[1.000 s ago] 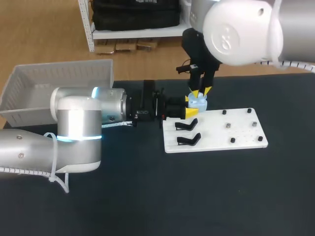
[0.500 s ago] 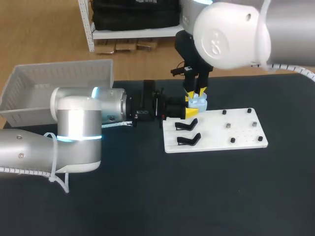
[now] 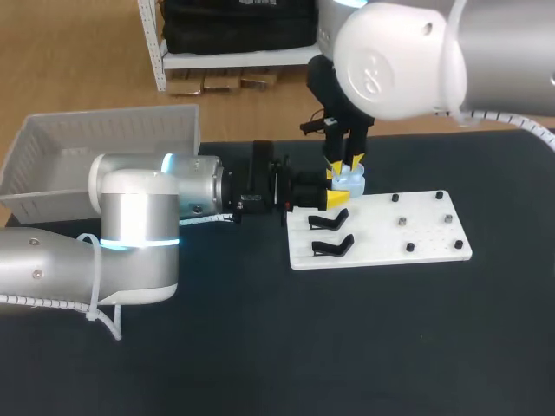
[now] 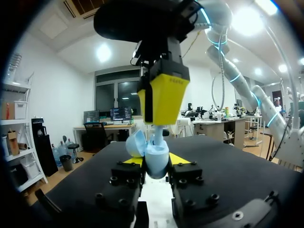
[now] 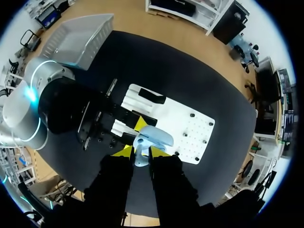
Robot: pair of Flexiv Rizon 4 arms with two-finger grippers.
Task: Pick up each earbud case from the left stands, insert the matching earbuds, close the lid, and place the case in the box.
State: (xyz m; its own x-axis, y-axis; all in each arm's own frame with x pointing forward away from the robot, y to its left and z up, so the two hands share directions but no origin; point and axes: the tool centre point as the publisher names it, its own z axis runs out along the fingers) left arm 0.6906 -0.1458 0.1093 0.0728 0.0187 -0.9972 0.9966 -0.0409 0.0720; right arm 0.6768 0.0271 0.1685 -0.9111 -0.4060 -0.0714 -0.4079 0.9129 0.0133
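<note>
A light blue earbud case (image 3: 352,183) with its lid up hangs over the far left corner of the white board (image 3: 425,236). My left gripper (image 3: 339,188) lies level and is shut on the case from both sides. The left wrist view has the case (image 4: 156,156) between my left gripper's (image 4: 157,166) yellow tips, lid (image 4: 135,143) tilted to one side. My right gripper (image 3: 347,163) points straight down onto the case, shut on a pale earbud (image 4: 158,135) whose lower end is at the case's opening. From above, the right gripper (image 5: 141,153) stands over the case (image 5: 155,136).
Two black stands (image 3: 330,220) (image 3: 333,247) sit on the board's left part, and small black pegs (image 3: 409,248) dot its right part. A white basket (image 3: 104,139) stands at the table's far left, behind my left arm.
My right arm has shifted slightly left above the case. The left arm and the case have kept still.
</note>
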